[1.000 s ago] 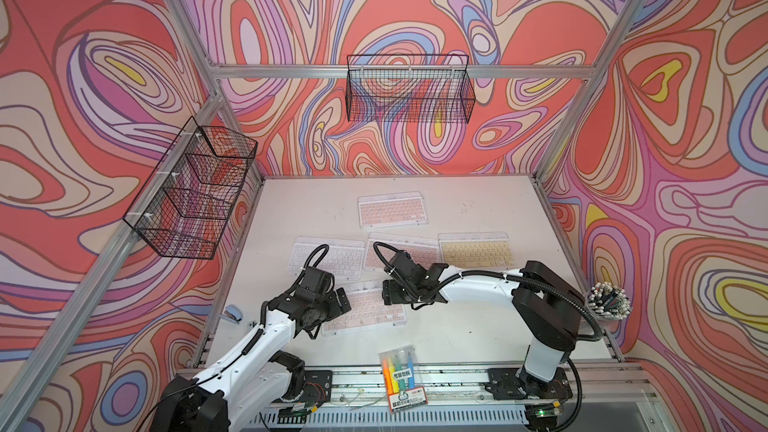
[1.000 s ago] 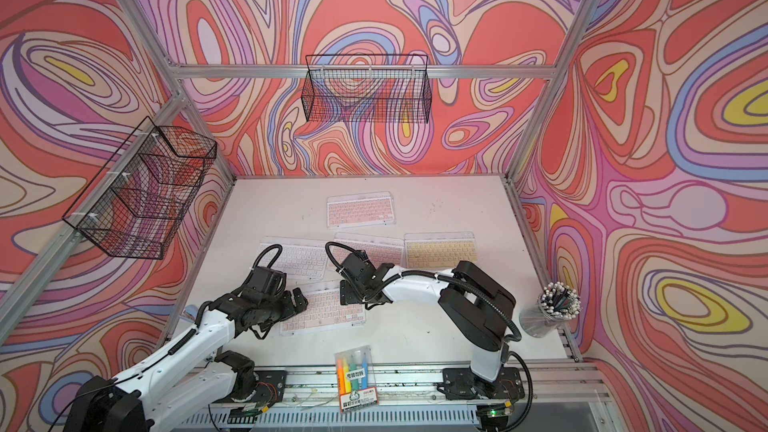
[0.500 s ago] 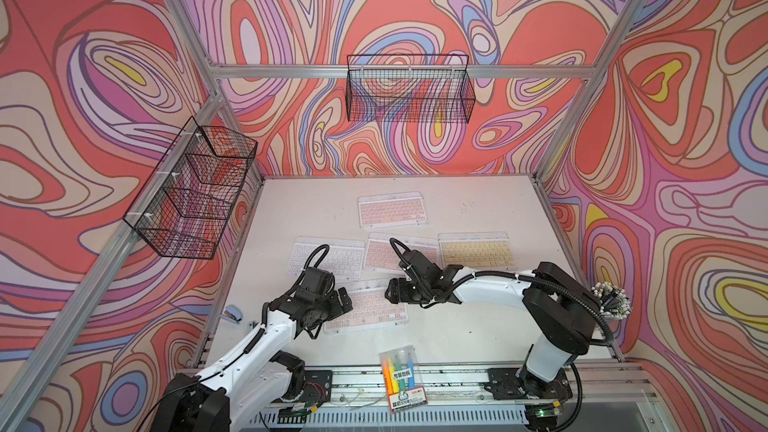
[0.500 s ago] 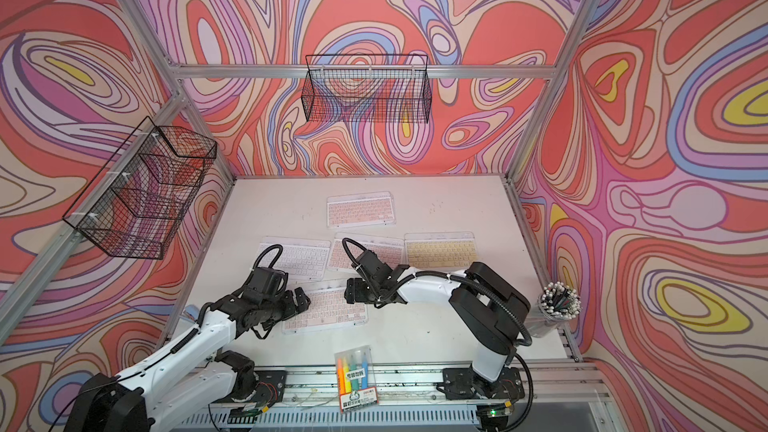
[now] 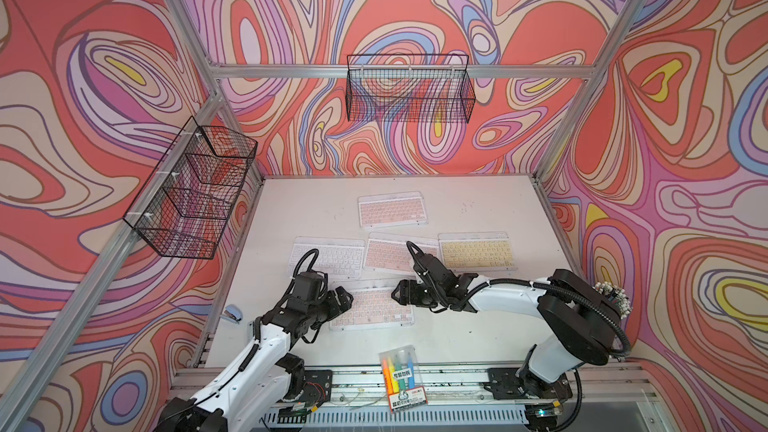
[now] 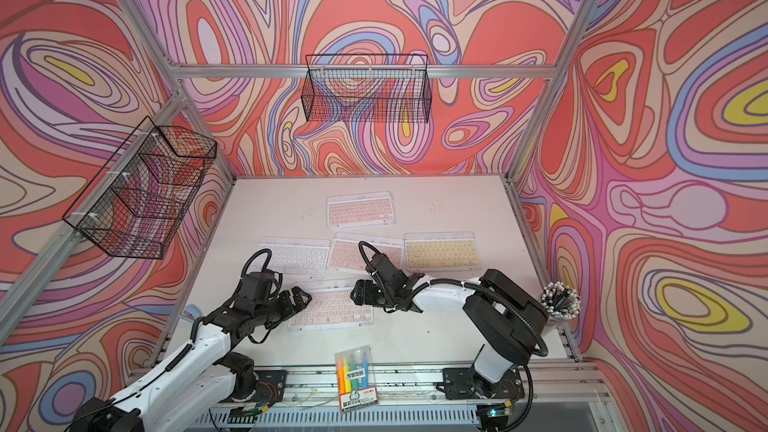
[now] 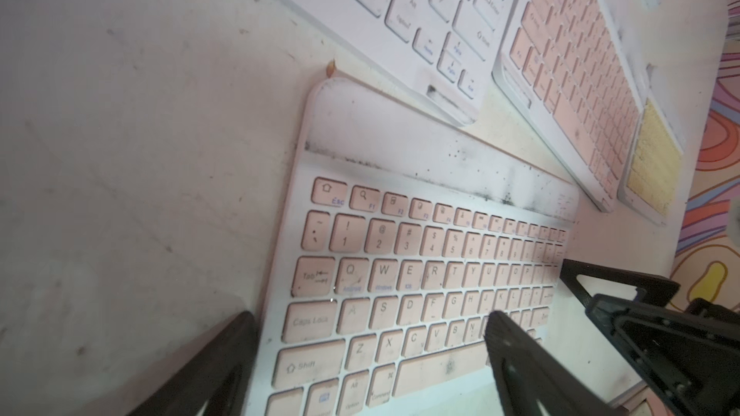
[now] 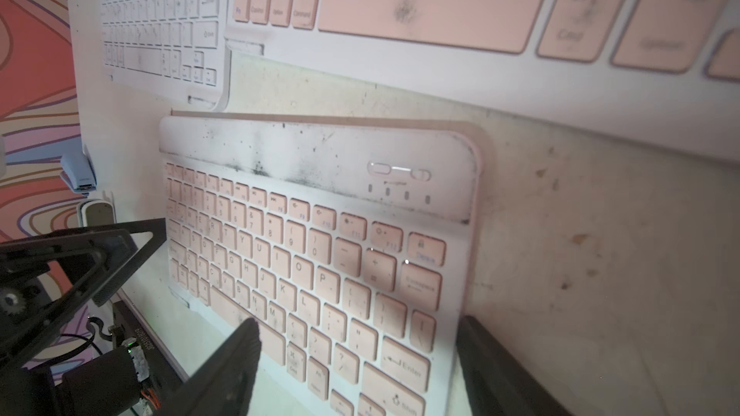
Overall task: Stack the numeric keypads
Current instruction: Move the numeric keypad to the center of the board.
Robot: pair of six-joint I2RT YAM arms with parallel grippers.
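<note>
Front of the bench (image 5: 457, 342), a little left of centre: the near pink keypad (image 5: 376, 305) lies flat, and we see a gripper at each of its short ends. The left gripper (image 5: 345, 299) stands over the left end with its jaws spread wide. In the left wrist view one finger (image 7: 216, 366) is over bare bench just outside the frame, and the other finger (image 7: 520, 370) is over the keys. The right gripper (image 5: 395, 292) stands at the right end, also wide apart. One of its fingers (image 8: 236, 362) is above the keys, and the other (image 8: 492, 366) is outside the short edge. We cannot tell whether any finger touches the keypad.

Across the middle of the bench, the white keypad (image 5: 326, 257), the middle pink keypad (image 5: 392, 252) and the yellow keypad (image 5: 478, 251) lie side by side. The far pink keypad (image 5: 392, 210) lies alone toward the back edge. A clear pack of markers (image 5: 401, 380) sits at the front edge.
</note>
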